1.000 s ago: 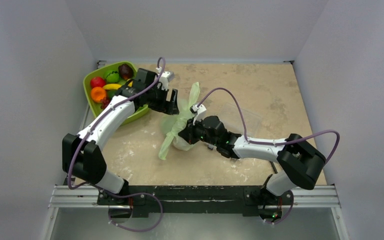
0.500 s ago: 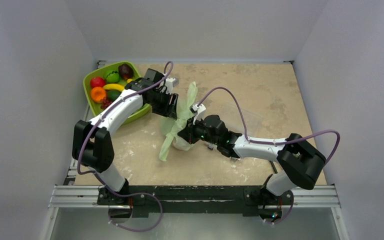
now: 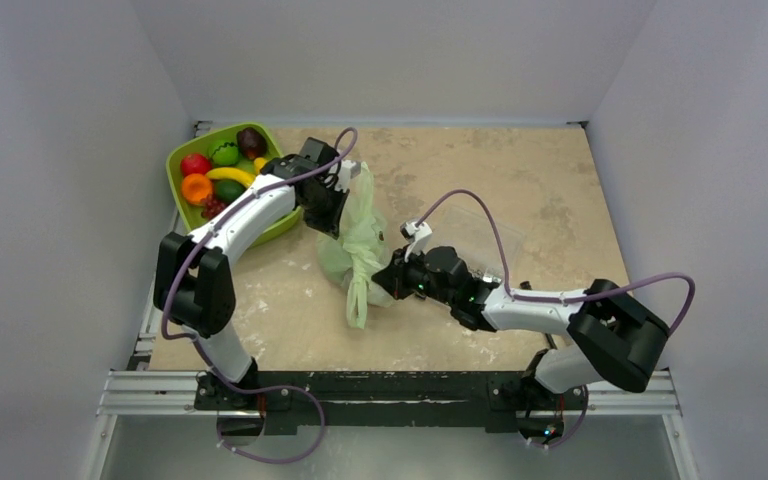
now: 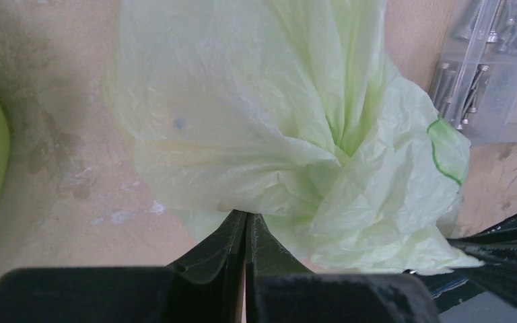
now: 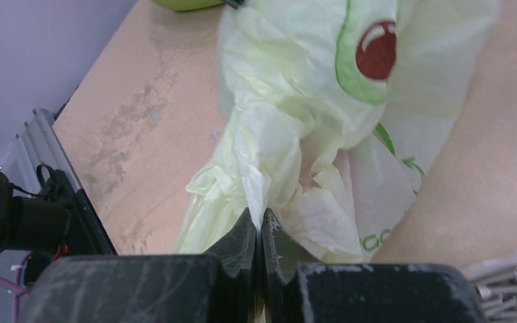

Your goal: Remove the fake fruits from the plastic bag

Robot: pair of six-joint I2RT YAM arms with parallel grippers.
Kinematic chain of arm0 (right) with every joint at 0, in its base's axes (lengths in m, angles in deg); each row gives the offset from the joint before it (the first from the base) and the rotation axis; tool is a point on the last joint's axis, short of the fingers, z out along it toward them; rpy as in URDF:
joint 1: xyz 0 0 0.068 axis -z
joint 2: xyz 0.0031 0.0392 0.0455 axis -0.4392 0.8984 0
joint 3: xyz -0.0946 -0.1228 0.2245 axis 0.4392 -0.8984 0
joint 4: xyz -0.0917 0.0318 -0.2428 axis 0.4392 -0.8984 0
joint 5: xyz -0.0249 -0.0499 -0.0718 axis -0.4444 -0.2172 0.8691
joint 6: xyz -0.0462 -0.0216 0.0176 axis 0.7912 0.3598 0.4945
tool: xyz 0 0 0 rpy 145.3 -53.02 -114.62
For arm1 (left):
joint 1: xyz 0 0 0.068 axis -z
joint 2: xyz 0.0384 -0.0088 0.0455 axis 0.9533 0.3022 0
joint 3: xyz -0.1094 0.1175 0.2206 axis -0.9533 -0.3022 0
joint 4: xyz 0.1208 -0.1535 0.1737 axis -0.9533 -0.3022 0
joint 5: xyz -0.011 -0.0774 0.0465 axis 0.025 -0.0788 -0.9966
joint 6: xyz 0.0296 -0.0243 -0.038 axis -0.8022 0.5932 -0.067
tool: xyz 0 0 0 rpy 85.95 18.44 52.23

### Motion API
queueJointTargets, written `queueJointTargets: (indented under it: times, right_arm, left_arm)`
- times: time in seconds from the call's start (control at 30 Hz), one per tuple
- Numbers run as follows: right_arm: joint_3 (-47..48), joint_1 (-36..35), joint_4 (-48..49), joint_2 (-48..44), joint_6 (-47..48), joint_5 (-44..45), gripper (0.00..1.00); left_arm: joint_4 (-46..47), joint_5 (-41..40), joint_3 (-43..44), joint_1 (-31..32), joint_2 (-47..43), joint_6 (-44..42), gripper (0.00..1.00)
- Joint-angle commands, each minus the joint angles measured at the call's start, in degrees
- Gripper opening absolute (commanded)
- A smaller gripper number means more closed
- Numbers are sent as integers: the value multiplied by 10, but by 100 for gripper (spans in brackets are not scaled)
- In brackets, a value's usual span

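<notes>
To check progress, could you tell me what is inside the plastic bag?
Nothing inside shows: the crumpled plastic bag, pinched by the left gripper and right gripper, hides its interior.

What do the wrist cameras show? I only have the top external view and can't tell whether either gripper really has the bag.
Observer: In the left wrist view the left gripper is shut, with a fold of the plastic bag pinched between its fingers.
Operator: And the right one?
Observer: The right gripper is shut too, on a twisted strip of film that runs down from the bag.
Operator: Any opening to reach into?
Observer: None shows in either wrist view. In the left wrist view the film is gathered into a tight bunch.
</notes>
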Motion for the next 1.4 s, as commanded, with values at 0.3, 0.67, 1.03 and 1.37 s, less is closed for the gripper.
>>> queueJointTargets:
  times: [0.3,0.67,1.03,1.37]
  right_arm:
    - [-112,0,80,-21,-81,35,15]
    - [79,-48,-183,-70,65,163,64]
    - [270,-82,-271,72,96,308,84]
    - [314,-101,-317,127,7,439,45]
  left_arm:
    - [62,-42,-28,-1,-90,-24,0]
    - [50,-24,-16,-1,-81,-21,0]
    - [50,-17,-15,-2,-80,-19,0]
    - [49,-13,-11,-1,-81,-18,0]
